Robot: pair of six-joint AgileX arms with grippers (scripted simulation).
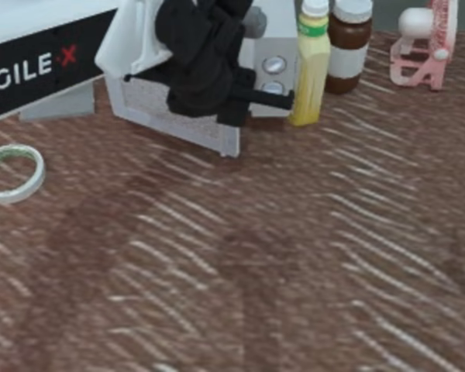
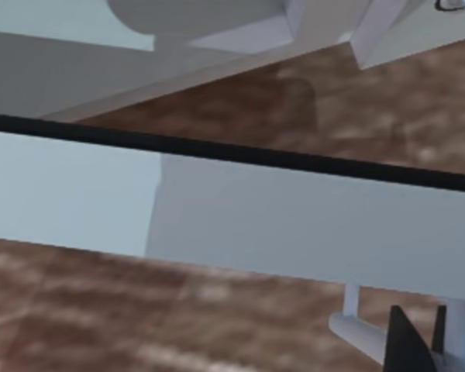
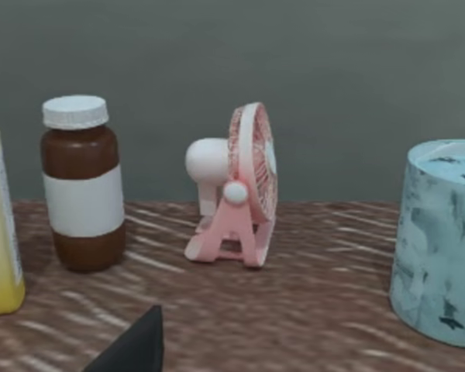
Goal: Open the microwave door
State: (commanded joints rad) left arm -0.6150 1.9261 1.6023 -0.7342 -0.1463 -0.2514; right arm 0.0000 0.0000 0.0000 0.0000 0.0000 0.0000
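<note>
The light-grey microwave stands at the table's back, its two silver knobs facing front. The microwave door, with a speckled mesh window, stands swung out from the body at an angle, its free edge near the table's middle. My left gripper reaches over the door to that free edge. In the left wrist view the gripper has its black fingers shut round the door's pale bar handle, below the door panel. My right gripper is outside the top view, parked facing the back right.
A yellow bottle and a brown jar stand right beside the microwave. A pink desk fan is at the back right, with a blue-white cylinder beyond it. A tape roll lies at the left edge.
</note>
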